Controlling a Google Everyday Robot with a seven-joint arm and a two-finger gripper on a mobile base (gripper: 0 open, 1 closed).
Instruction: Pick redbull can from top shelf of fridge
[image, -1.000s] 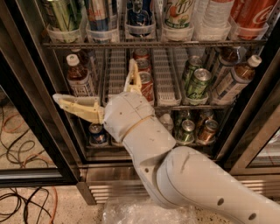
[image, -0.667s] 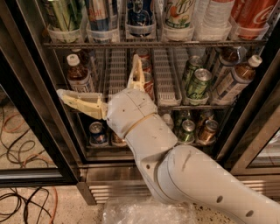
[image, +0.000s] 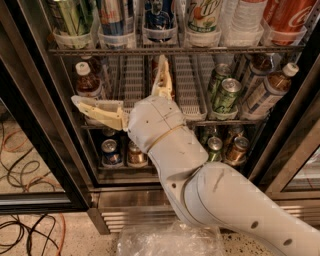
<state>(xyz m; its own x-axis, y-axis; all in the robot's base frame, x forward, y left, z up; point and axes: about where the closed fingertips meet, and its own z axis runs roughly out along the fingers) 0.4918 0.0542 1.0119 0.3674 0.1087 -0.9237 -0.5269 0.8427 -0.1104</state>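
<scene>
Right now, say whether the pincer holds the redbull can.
No: the open pincer sits empty below the redbull can on the top shelf.

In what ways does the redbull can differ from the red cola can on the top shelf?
The redbull can is blue and silver; the red cola can is red with white script. The redbull can looks slimmer than the red cola can. The redbull can stands second from the left, the red cola can at the far right. Both sit in clear cups on the top shelf. The tool is open, below that shelf, touching neither.
</scene>
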